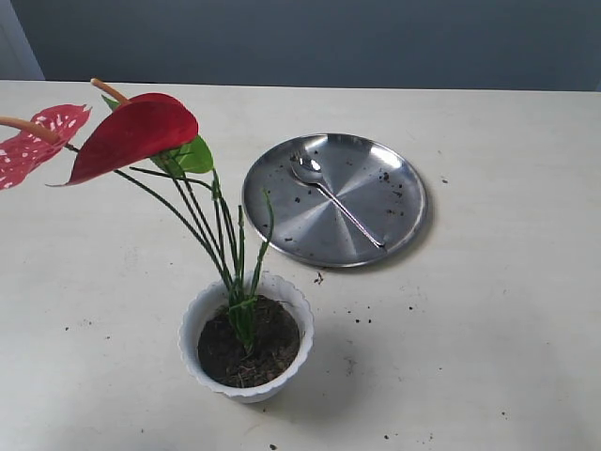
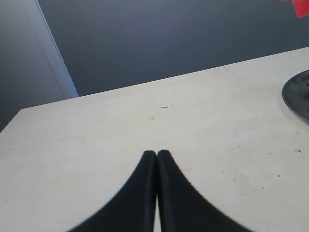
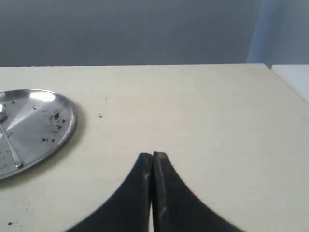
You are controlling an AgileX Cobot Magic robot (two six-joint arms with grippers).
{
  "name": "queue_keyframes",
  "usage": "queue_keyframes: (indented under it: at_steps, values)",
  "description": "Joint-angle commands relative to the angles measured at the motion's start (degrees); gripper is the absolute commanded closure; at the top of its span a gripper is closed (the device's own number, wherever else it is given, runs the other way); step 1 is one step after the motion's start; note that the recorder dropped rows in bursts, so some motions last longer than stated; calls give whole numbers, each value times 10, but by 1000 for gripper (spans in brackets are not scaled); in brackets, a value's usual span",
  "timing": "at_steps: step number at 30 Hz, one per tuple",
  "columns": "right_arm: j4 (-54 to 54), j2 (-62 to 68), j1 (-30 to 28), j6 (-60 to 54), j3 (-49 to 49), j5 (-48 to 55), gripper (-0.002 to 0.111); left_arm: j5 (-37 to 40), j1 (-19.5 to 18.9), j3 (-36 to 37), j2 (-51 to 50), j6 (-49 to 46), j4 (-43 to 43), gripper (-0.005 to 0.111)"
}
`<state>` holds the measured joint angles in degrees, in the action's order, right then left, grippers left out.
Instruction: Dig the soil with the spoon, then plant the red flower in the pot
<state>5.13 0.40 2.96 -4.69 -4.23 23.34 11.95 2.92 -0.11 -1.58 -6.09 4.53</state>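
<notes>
Over the cream tabletop (image 2: 96, 135), the black left gripper (image 2: 156, 153) and black right gripper (image 3: 152, 155) hung with jaws pressed together. Near the right one, the slim silver teaspoon (image 1: 340, 205) lay on the round steel plate (image 1: 394, 178). Farther off, the red artificial anthurium flower (image 1: 131, 136) stood in dark brown soil (image 1: 272, 338) inside the white scalloped pot (image 1: 199, 319).

1 white scalloped pot (image 1: 194, 329) with 1 fill of soil (image 1: 274, 346); 1 red flower (image 1: 136, 136) bearing 2 blooms and 2 orange spikes; 1 round steel plate (image 1: 399, 193); 1 spoon (image 1: 338, 202); 2 grippers: left gripper (image 2: 157, 153), right gripper (image 3: 152, 155).
</notes>
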Motion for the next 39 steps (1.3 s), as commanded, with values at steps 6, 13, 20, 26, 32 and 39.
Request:
queue_keyframes:
  at_steps: [6,13,20,26,32,39]
  values:
    - [-21,-4,-3,47,42,-21,109,-4,1,1,2,3,-5,106]
    - [-20,-4,-3,47,42,-26,109,-4,1,1,2,3,-5,106]
    - [-21,-4,-3,47,42,-25,109,-4,1,1,2,3,-5,106]
    - [-21,-4,-3,47,42,-25,109,-4,1,1,2,3,-5,106]
    - [-21,-4,-3,47,42,-25,109,-4,1,1,2,3,-5,106]
    - [-21,-4,-3,47,42,-25,109,-4,1,1,2,3,-5,106]
